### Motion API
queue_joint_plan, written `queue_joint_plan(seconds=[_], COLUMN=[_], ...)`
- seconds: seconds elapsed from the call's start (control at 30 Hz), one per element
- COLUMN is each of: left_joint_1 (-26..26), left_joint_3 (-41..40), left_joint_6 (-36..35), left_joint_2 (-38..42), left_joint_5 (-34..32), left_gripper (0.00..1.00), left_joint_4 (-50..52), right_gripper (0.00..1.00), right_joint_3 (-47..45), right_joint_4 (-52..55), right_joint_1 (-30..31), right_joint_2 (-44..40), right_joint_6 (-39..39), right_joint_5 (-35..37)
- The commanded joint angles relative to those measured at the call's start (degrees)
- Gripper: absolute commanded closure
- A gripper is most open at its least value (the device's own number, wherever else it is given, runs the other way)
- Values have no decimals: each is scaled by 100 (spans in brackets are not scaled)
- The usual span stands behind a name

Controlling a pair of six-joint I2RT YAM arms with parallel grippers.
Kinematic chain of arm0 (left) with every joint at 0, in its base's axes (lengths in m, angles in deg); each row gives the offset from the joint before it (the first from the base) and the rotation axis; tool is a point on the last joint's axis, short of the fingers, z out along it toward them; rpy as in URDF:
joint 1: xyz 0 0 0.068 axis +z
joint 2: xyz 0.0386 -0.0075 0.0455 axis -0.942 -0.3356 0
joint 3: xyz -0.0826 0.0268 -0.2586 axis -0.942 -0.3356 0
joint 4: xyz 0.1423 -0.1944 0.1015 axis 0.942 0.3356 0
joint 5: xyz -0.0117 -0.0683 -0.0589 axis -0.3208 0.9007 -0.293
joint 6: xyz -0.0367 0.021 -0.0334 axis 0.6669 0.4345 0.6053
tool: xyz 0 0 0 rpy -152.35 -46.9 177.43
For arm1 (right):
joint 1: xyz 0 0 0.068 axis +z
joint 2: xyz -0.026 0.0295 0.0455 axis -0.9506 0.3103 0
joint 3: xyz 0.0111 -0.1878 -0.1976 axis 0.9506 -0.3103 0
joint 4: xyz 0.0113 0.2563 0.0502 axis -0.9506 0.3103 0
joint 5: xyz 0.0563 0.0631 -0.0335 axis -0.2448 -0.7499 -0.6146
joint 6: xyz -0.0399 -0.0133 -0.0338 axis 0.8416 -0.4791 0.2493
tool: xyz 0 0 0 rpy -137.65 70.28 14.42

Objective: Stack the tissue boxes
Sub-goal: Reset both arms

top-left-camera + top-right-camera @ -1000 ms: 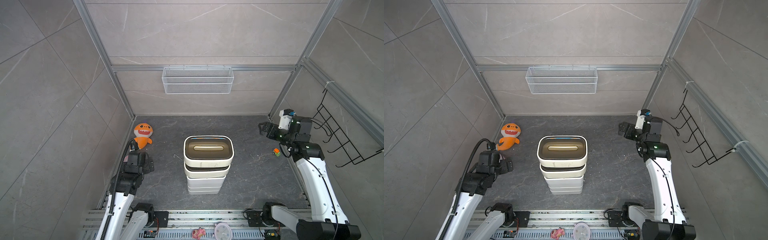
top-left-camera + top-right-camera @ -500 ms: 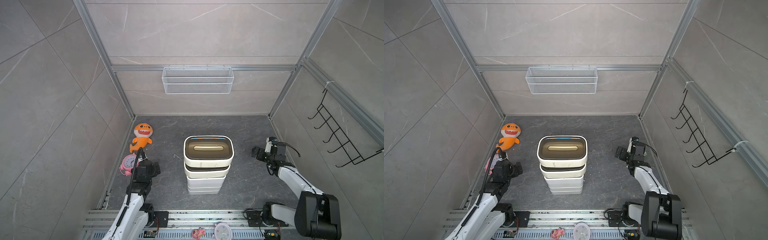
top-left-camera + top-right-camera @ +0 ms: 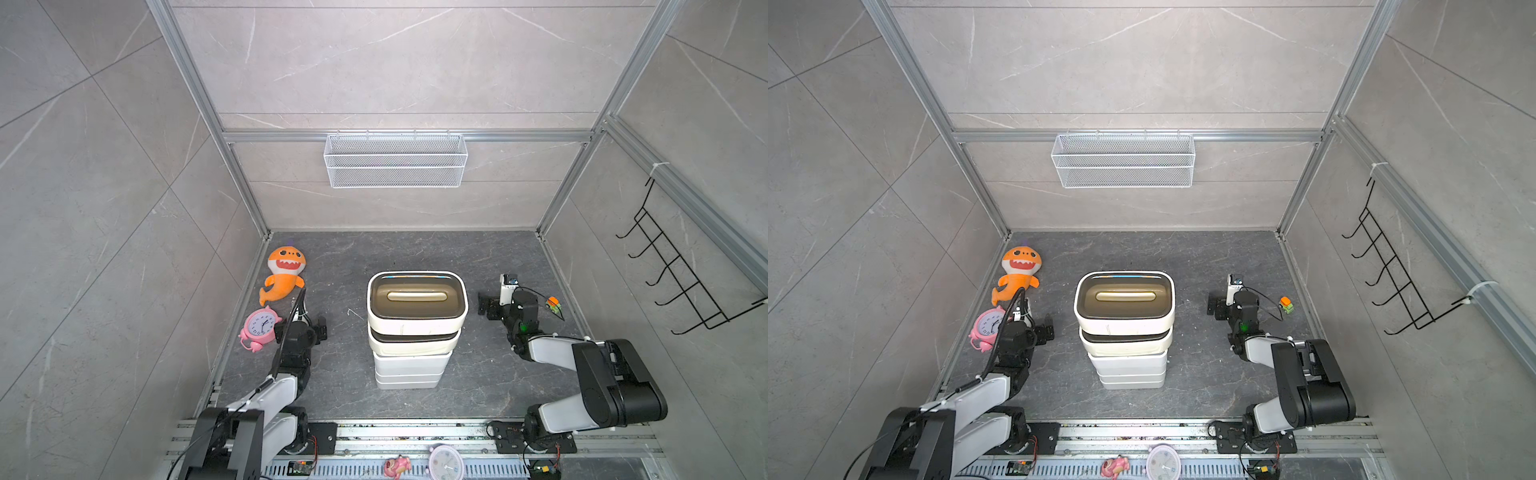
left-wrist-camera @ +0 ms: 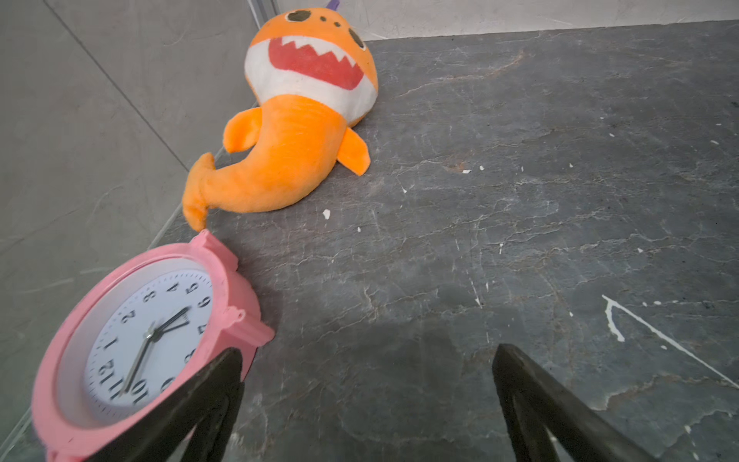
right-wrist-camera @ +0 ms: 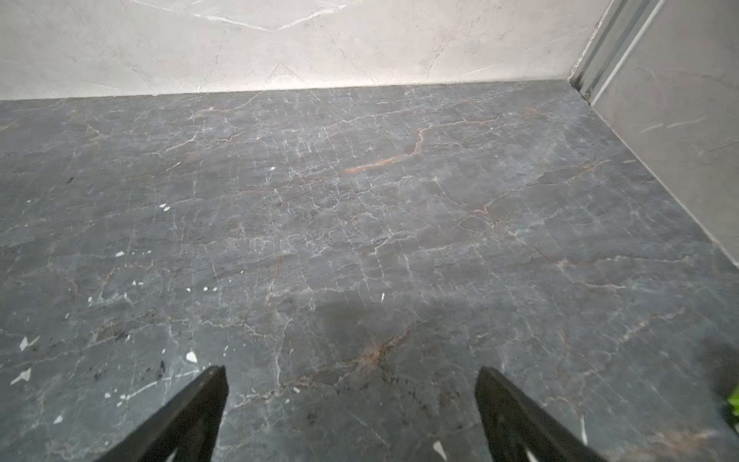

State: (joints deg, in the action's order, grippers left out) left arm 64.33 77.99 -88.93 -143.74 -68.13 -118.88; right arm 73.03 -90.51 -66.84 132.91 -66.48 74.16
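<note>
One stack of tissue boxes (image 3: 417,332), centre of dark floor (image 3: 415,253), between both arms: two rounded cream boxes with dark-brown slotted lids on top, white boxes beneath, lower count unclear. Left gripper (image 4: 366,356): jaws apart, empty, low over floor, just beside pink alarm clock (image 4: 140,344); orange shark plush (image 4: 296,120) beyond clock, by left wall. Right gripper (image 5: 350,376): jaws apart, empty, low over floor, well apart from stack. Small toy car (image 3: 552,306) near right wall. White mesh basket (image 3: 395,160) on back wall.
</note>
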Motion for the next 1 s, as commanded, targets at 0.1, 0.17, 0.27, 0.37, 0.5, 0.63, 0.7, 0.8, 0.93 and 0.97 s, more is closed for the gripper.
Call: queue_joint_plan(seconds=[0.1, 0.17, 0.27, 0.37, 0.5, 0.63, 0.7, 0.8, 0.93, 0.97], left_joint_1=[9, 10, 183, 409, 566, 569, 571, 571, 574, 571], left_joint_3=[294, 310, 403, 812, 1001, 1005, 1001, 1001, 999, 999], left_joint_6=[-457, -523, -280, -140, 80, 96, 82, 88, 82, 81], left_joint_2=[-1235, -1822, -1824, -2139, -2059, -2037, -2059, -2051, -2055, -2055], left_joint_5=[392, 292, 351, 563, 539, 541, 536, 539, 543, 540], left_gripper=[0, 0, 0, 0, 0, 0, 0, 0, 0, 0], left_joint_4=[-2063, -2744, -2457, -2035, -1505, -1439, -1492, -1472, -1468, -1469], right_gripper=[0, 0, 0, 0, 1, 1, 1, 1, 1, 1], right_joint_3=[-475, -352, -296, -261, -256, -266, -234, -198, -195, -232], right_joint_4=[-1861, -1146, -1248, -1236, -1127, -1151, -1111, -1068, -1071, -1112], right_joint_1=[-87, -108, -135, -129, -125, -131, -129, -145, -148, -146], right_joint_2=[350, 123, 248, 268, 213, 215, 221, 256, 248, 232], right_joint_6=[100, 15, 31, 38, 31, 51, 38, 27, 28, 41], right_joint_5=[420, 484, 443, 443, 442, 421, 410, 386, 373, 359])
